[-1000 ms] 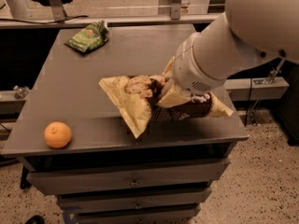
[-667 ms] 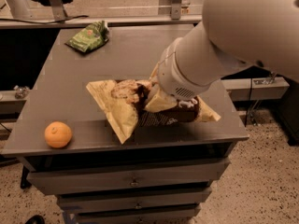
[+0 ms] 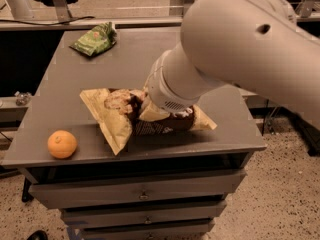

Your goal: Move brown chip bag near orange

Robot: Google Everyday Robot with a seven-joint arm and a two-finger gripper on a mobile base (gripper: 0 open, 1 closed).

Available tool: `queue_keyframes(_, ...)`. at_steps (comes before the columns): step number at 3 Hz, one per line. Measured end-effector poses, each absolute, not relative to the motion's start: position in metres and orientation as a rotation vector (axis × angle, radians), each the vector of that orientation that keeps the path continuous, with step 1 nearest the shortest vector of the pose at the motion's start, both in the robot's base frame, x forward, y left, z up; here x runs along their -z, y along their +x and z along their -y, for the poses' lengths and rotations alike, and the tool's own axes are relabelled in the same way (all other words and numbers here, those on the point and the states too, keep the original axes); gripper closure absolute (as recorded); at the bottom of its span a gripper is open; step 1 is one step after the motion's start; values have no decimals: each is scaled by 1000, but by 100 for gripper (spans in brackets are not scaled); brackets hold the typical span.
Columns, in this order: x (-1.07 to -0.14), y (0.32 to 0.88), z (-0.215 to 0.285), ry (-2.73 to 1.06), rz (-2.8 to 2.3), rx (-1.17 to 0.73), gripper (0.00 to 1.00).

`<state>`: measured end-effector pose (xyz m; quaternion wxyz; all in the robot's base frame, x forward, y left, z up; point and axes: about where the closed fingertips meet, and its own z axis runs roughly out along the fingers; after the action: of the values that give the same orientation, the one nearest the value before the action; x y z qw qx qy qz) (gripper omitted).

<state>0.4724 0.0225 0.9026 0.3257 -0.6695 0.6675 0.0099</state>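
Table (image 3: 75,84) front edge: brown chip bag (image 3: 112,116) | orange (image 3: 62,144) left, bare top between | end effector (image 3: 146,105) on bag, grip unclear

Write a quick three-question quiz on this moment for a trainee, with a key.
1. True or false: the brown chip bag touches the orange.
2. Where does the green bag lie? A) near the table's far edge; B) on the floor; C) against the orange.
3. In a few words: where is the gripper?

Key
1. False: bare table shows between them.
2. A.
3. Down at the middle of the brown chip bag, mostly hidden behind the arm.
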Motion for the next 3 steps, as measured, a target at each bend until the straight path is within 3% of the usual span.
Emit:
queue_keyframes(1, -898, 485, -37, -1753, -1719, -16, 100)
queue_keyframes(3, -883, 482, -60, -1771, -1720, -58, 59)
